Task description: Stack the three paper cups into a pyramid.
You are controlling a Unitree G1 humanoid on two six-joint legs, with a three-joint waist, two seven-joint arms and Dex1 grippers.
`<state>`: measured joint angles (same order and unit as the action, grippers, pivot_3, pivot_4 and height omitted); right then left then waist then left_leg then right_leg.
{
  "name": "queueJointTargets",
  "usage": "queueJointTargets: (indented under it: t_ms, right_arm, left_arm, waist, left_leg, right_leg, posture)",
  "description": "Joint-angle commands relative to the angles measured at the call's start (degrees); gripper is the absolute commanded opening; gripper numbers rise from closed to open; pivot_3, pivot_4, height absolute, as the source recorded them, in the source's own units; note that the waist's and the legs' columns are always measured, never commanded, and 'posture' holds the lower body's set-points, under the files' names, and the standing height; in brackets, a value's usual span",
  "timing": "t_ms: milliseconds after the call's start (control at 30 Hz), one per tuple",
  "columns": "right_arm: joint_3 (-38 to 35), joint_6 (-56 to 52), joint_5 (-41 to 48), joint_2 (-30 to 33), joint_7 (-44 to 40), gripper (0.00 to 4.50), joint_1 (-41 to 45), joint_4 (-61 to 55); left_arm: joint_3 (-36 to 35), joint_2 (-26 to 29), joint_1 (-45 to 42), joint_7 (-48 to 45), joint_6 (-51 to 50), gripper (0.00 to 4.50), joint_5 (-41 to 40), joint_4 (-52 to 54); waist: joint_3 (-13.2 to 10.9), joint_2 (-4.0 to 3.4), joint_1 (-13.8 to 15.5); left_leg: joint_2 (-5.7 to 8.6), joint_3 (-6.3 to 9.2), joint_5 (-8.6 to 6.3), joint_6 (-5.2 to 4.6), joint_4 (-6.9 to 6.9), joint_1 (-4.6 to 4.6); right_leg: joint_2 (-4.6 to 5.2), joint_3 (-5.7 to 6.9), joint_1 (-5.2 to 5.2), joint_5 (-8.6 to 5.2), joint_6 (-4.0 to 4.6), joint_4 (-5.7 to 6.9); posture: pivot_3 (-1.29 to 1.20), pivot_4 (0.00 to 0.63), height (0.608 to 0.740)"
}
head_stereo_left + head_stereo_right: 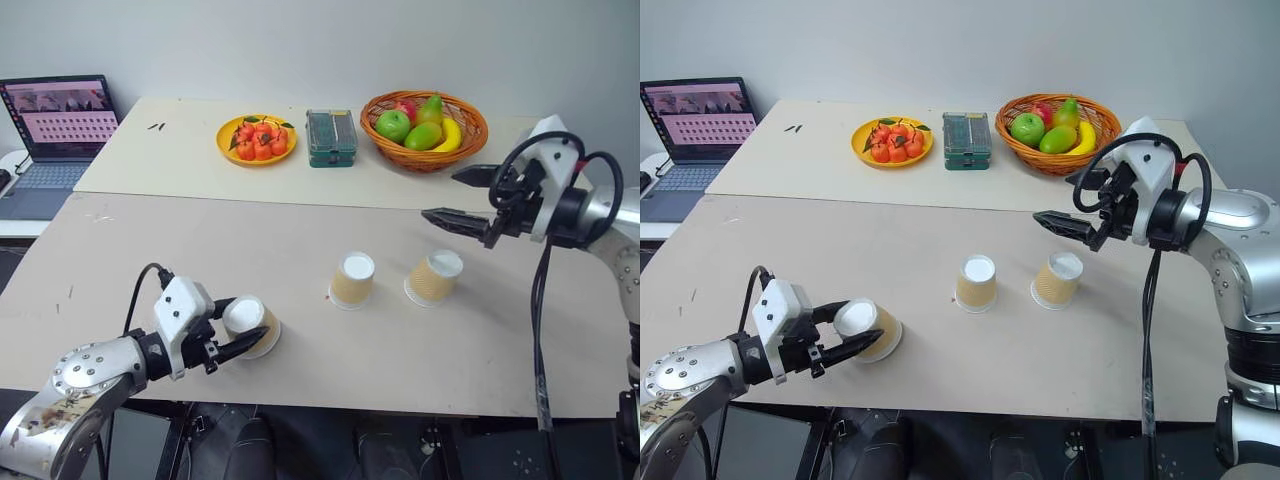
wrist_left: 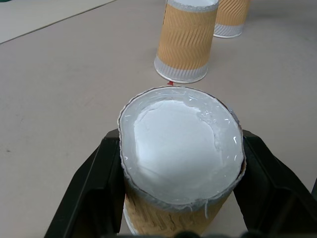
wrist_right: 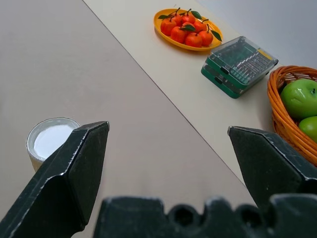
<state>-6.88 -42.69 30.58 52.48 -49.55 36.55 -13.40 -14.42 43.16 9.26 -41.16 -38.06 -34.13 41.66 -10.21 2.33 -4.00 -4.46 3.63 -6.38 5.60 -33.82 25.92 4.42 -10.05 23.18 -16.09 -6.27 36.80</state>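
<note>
Three tan ribbed paper cups are on the beige table, white ends up. One cup (image 1: 254, 322) is at the near left, and my left gripper (image 1: 247, 322) is shut on its sides; in the left wrist view the black fingers (image 2: 94, 188) press the cup (image 2: 181, 148) from both sides. The other two cups (image 1: 353, 280) (image 1: 434, 277) stand side by side, a small gap apart, in the middle of the table. My right gripper (image 1: 442, 194) hangs open and empty above the table, beyond the right-hand cup. The right wrist view shows one cup (image 3: 49, 139) below its spread fingers.
On the rear table stand a yellow plate of red fruit (image 1: 256, 140), a green case (image 1: 331, 137) and a wicker basket of fruit (image 1: 424, 130). An open laptop (image 1: 60, 130) sits at the far left. Bare tabletop lies between the held cup and the middle pair.
</note>
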Motion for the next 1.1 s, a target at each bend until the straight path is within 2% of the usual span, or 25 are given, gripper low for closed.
queueJointTargets:
  t_ms: [33,233,433,733,1100]
  right_arm:
    - [-2.4,0.1,0.1,0.9,0.6,4.5,0.1,-1.6]
    - [-2.8,-0.3,0.2,0.7,1.0,4.5,-0.3,-2.2]
    - [-4.8,-1.7,1.0,1.0,2.7,4.5,-1.9,-4.8]
    - [-10.5,-6.4,3.8,1.2,7.1,4.5,-7.3,-12.2]
    - [-17.2,-10.2,6.8,2.8,10.5,4.5,-12.5,-18.1]
  left_arm:
    - [0.2,-0.1,-1.8,1.6,-0.9,2.41,-0.6,0.0]
    - [1.7,0.0,-10.7,3.8,-2.9,2.41,-1.1,-2.4]
    - [7.6,1.1,-22.4,-0.6,-1.3,2.41,1.0,-9.5]
    - [15.4,1.7,-29.5,-11.9,11.1,2.41,8.6,-24.3]
    - [23.7,-6.8,-43.4,-23.1,27.6,2.41,17.2,-50.2]
  waist:
    - [0.0,0.0,0.0]
    - [0.0,0.0,0.3]
    - [0.0,0.01,0.3]
    - [0.0,0.0,0.2]
    - [0.0,-0.01,1.5]
  left_leg:
    - [0.0,0.0,0.0,0.0,-0.01,0.0]
    - [0.0,0.0,0.0,0.0,-0.02,0.0]
    - [0.01,0.0,0.0,0.0,0.01,0.02]
    - [0.01,0.01,0.01,-0.01,0.03,0.03]
    - [0.02,0.02,0.01,-0.01,0.0,0.14]
  right_leg:
    - [0.0,0.0,-0.01,0.0,0.0,0.0]
    - [0.0,0.0,-0.02,0.0,-0.01,-0.01]
    - [-0.01,0.0,-0.02,0.11,-0.23,0.0]
    - [-0.02,0.0,0.0,0.16,-0.32,0.03]
    - [-0.03,0.0,0.03,0.19,-0.39,0.03]
  posture:
    - [0.0,0.15,0.74]
    - [0.0,0.15,0.74]
    - [0.0,0.15,0.74]
    - [0.0,0.15,0.74]
    - [0.0,0.15,0.74]
